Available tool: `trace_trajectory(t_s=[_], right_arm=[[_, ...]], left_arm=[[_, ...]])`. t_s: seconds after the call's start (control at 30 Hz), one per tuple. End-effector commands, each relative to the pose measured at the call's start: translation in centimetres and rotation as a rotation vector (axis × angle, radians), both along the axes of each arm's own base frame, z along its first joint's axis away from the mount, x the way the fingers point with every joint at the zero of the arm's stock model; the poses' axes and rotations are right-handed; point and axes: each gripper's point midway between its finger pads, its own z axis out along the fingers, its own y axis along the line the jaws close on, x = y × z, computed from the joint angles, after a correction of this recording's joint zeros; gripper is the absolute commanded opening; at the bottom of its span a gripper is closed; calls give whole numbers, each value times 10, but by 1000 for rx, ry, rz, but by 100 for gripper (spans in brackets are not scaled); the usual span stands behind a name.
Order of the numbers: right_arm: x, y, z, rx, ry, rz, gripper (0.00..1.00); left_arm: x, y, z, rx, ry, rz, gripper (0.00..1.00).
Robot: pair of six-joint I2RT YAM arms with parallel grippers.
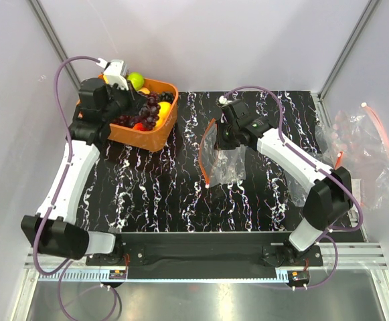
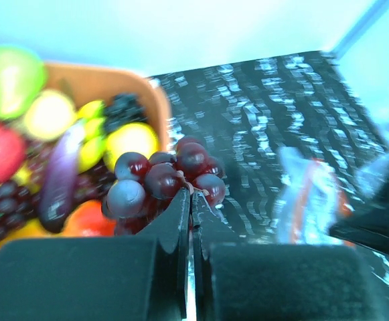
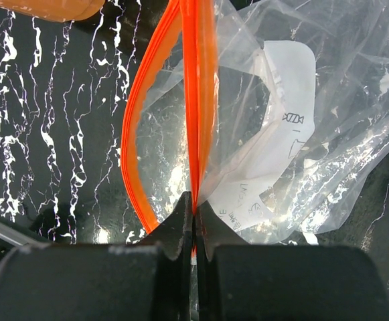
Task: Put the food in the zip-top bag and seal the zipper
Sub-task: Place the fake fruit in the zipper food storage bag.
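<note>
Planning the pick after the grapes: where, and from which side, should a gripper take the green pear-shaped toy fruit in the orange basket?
Likely from above, across the body of the green pear-shaped toy fruit: it sits by the orange plastic basket wall amid other fruit, so sideways approach looks blocked.

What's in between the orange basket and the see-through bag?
Only bare black marbled table lies between the orange basket and the zip-top bag; the top view shows it.

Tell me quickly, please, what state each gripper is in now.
Left gripper: closed on the grapes.
Right gripper: closed on the zipper.
</note>
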Motion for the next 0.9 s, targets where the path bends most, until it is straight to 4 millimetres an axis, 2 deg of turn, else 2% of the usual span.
trace_trajectory(t_s=[0.0, 0.17, 0.37, 0.63, 0.87], right_arm=[[6, 4, 34, 73, -77, -10, 0], [2, 12, 43, 135, -76, 2, 0], [-5, 19, 54, 222, -69, 14, 0], [-17, 25, 69, 355, -45, 44, 0], [-24, 23, 73, 392, -32, 48, 0]], left_arm=[[-27, -28, 54, -37, -174, -98, 0], [-60, -60, 78, -75, -226, -197, 0], [-94, -98, 96, -138, -260, -320, 0], [-125, -151, 97, -259, -239, -525, 0], [-137, -171, 99, -277, -249, -553, 0]])
